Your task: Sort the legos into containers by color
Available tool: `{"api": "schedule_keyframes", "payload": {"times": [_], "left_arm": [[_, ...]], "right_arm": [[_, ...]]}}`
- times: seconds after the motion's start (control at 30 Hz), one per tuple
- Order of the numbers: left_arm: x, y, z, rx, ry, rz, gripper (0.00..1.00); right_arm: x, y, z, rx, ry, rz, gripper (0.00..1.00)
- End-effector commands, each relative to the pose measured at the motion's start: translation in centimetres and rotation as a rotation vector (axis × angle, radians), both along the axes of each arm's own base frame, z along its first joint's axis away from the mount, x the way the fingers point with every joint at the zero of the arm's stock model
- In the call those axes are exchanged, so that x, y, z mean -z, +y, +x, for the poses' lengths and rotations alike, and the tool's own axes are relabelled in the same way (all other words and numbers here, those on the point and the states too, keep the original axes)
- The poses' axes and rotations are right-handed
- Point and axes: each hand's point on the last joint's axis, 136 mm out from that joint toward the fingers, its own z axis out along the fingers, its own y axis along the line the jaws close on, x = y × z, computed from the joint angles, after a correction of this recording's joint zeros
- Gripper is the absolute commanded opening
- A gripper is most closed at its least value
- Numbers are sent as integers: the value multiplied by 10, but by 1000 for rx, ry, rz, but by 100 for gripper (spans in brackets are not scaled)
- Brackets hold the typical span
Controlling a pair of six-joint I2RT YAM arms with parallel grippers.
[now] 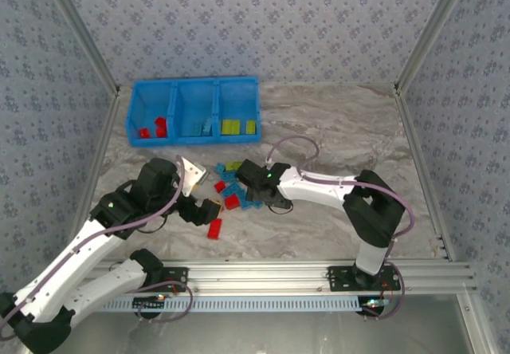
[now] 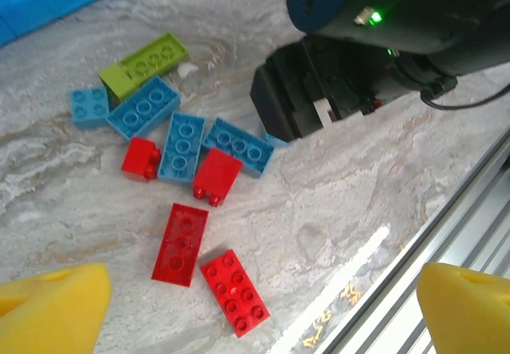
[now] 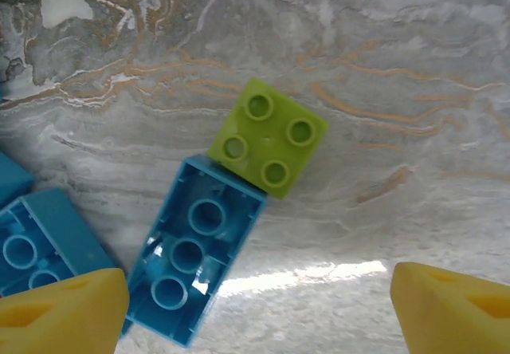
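Loose legos lie in a pile (image 1: 231, 188) at mid-table. My left gripper (image 2: 263, 314) hangs open above two red bricks, one studs-up (image 2: 235, 292) and one flat (image 2: 181, 244); beyond them lie several light blue bricks (image 2: 182, 147), two more red ones (image 2: 217, 175) and a yellow-green brick (image 2: 145, 64). My right gripper (image 3: 255, 314) is open over an upside-down light blue brick (image 3: 195, 258) that touches a square yellow-green brick (image 3: 269, 137). The containers (image 1: 194, 111) stand at the back left, holding red, blue and yellow-green bricks in separate bins.
The right arm's black gripper body (image 2: 319, 91) hovers close behind the pile in the left wrist view. A metal rail (image 1: 319, 274) runs along the near table edge. Patterned walls enclose the marble table (image 1: 335, 139), with open surface to the right.
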Motion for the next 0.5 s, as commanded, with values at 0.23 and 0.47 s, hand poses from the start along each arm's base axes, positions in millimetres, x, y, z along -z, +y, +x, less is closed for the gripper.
{"api": "schedule_keyframes", "payload": {"times": [0.23,0.47], "left_arm": [[2,-11,-8,71,29,-28,99],[-1,-8,-8,58,10,-32,99]], "right_arm": [[14,26,9,92,12,106,70],[36,15,-2,126,51,98,47]]}}
